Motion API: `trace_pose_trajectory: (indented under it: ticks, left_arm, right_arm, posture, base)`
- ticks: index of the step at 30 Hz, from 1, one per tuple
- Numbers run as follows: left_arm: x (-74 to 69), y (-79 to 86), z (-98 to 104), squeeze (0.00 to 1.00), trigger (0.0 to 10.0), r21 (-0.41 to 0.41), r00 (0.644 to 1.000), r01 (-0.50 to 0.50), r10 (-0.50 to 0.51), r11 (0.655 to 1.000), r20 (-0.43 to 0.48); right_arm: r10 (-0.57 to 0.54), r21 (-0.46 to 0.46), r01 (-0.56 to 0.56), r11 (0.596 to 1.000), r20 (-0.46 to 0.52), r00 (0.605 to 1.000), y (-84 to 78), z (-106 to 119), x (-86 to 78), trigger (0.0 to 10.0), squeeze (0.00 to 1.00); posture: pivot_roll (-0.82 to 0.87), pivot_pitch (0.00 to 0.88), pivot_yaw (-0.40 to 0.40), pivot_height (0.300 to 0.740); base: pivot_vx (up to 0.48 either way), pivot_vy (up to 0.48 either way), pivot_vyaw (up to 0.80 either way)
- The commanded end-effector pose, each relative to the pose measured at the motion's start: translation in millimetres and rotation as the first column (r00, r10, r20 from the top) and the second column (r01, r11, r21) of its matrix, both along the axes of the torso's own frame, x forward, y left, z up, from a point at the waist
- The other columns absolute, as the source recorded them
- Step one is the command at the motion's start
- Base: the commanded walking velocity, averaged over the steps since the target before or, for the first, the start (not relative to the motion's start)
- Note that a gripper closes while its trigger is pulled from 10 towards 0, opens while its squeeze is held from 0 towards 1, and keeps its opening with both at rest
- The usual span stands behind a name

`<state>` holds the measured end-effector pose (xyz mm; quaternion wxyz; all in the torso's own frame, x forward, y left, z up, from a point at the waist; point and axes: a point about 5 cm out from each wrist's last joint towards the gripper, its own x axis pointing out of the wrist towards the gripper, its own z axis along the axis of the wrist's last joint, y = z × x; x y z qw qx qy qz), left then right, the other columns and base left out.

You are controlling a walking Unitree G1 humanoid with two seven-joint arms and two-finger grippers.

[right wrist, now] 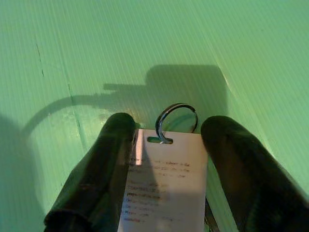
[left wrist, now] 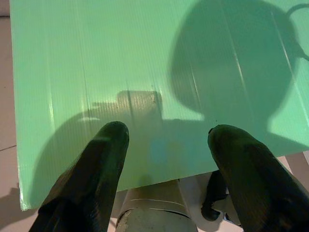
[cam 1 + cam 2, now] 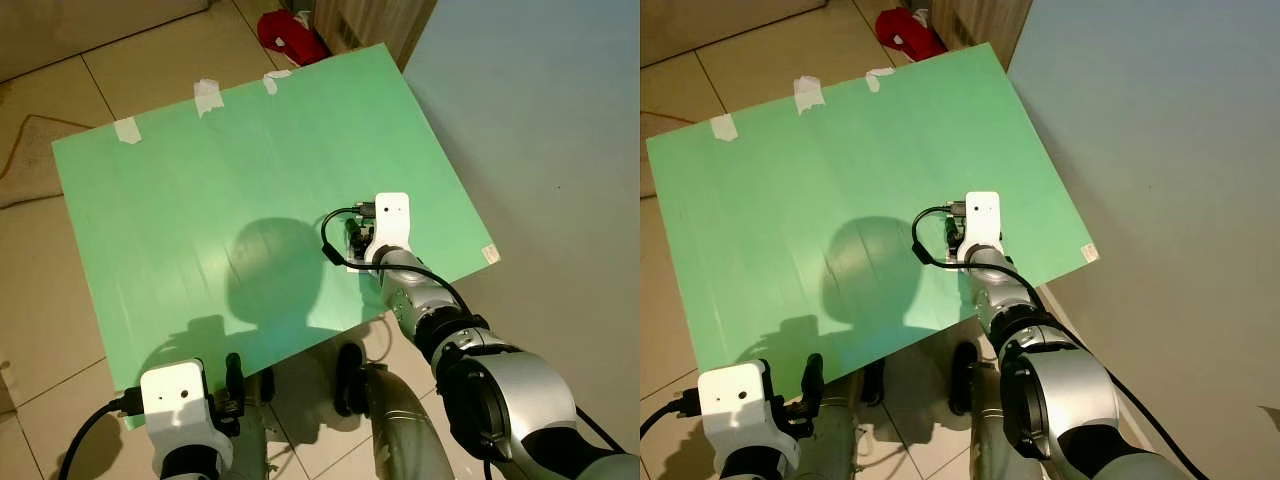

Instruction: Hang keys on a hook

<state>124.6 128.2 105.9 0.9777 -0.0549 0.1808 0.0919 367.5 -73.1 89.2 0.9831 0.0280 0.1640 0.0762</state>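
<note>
A white paper tag with a metal key ring through its slot sits between the two black fingers of my right gripper. The fingers are open at the tag's sides. That gripper hovers low over the right part of a big green board, under its white wrist camera. The keys themselves are hidden beneath the tag. My left gripper is open and holds nothing. It hangs at the board's near edge.
The green board is a table top above a tiled floor, taped at its far edge. A red object and wooden furniture stand beyond it. A pale wall runs along the right. My own legs are below the board's near edge.
</note>
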Motion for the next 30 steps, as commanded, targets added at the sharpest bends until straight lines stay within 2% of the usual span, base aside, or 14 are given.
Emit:
trace_pose_trajectory:
  ticks: [1, 21, 30]
  left_arm:
    - [-4.9, -12.6, -1.8, 0.00, 10.0, -0.038, 0.999, 0.022, -0.024, 0.999, -0.033]
    - [2.2, -13.8, -4.0, 0.00, 10.0, -0.041, 0.999, 0.024, -0.025, 0.999, -0.024]
    - [7.3, -13.2, -3.8, 0.00, 10.0, -0.035, 0.999, 0.029, -0.030, 0.999, -0.012]
  right_arm:
    - [-0.018, 0.012, 0.019, 1.000, -0.077, 0.997, -2.1, -18.4, -10.2, 0.0, 0.00]
    - [0.055, 0.066, -0.050, 0.997, -0.085, 0.995, 5.3, -18.0, -11.2, 0.0, 0.00]
    - [0.073, 0.108, -0.070, 0.992, -0.026, 0.997, 9.7, -2.1, -3.0, 0.0, 0.00]
  posture:
    - [0.38, 0.497, -0.083, 0.740]
    - [0.35, 0.498, -0.098, 0.740]
    - [0.33, 0.481, -0.102, 0.740]
  base:
    - [0.000, 0.000, 0.00]
    - [0.000, 0.000, 0.00]
    - [0.000, 0.000, 0.00]
